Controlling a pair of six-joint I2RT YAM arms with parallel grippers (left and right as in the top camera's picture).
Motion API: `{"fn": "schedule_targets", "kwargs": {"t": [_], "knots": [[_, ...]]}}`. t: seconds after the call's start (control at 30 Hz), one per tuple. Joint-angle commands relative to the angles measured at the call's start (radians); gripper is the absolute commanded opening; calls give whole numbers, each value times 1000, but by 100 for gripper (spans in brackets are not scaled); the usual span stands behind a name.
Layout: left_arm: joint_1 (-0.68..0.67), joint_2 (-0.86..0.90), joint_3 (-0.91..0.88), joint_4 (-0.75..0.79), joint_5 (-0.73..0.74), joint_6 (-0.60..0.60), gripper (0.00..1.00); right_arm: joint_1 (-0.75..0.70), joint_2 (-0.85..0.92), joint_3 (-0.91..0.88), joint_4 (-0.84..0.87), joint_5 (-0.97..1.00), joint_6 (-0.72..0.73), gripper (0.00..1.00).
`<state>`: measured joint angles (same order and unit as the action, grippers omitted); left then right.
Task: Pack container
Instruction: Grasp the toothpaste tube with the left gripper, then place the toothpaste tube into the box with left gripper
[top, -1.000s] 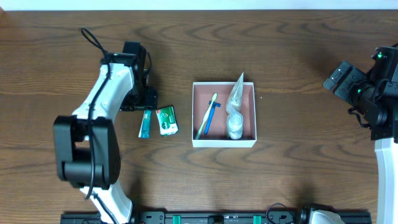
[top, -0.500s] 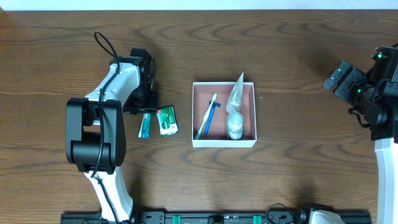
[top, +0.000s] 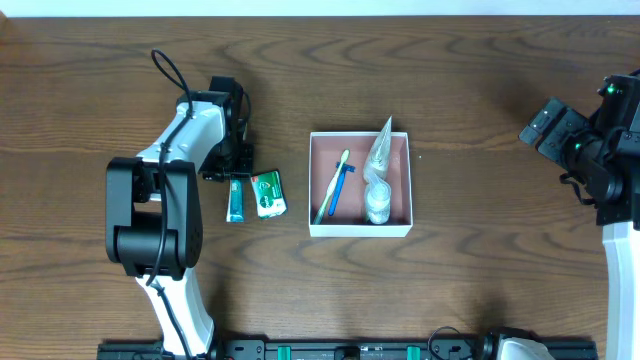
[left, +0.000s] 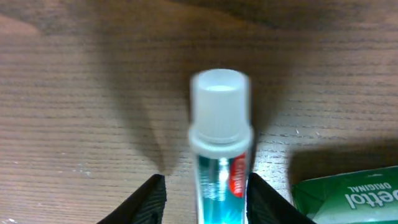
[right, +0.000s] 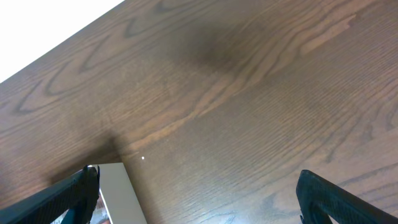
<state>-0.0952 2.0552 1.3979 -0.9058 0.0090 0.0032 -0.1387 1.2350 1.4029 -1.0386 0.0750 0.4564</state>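
The container (top: 360, 229) is a square white-walled box with a pink inside at mid table. It holds a green-and-white toothbrush, a blue razor (top: 336, 187) and a clear bag of toiletries (top: 377, 180). Left of it lie a teal toothpaste tube (top: 235, 203) and a green packet (top: 267, 193). My left gripper (top: 235, 176) is low over the tube's white cap end. In the left wrist view the tube (left: 221, 137) lies between the open fingers (left: 205, 199), with a gap on its left side. My right gripper (top: 548, 122) is wide open and empty at the far right.
The green packet (left: 348, 196) lies just right of the tube, close to my left gripper's right finger. A corner of the container (right: 121, 193) shows at the lower left of the right wrist view, between the right fingers (right: 199, 199). Bare wood surrounds it.
My left arm swung its elbow in and the gripper moved down onto the cap end of the toothpaste tube, which shifted slightly. The right arm has not moved.
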Motion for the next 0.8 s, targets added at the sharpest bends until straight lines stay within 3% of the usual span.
{"fn": "schedule_targets", "kwargs": {"t": [0.0,0.3,0.53,0.77], "knots": [[3,4,-29,5,18,-1,35,-5,-3,3,-2,0,11,99],[6,-7,-39,-22,51,0,13,-5,-3,3,-2,0,11,99],[-3,-129,92,-172,60,-46,10,-5,-3,3,-2,0,11,99],[-124,-362,123,-155,163,-65,10,-5,-3,3,-2,0,11,99]]}}
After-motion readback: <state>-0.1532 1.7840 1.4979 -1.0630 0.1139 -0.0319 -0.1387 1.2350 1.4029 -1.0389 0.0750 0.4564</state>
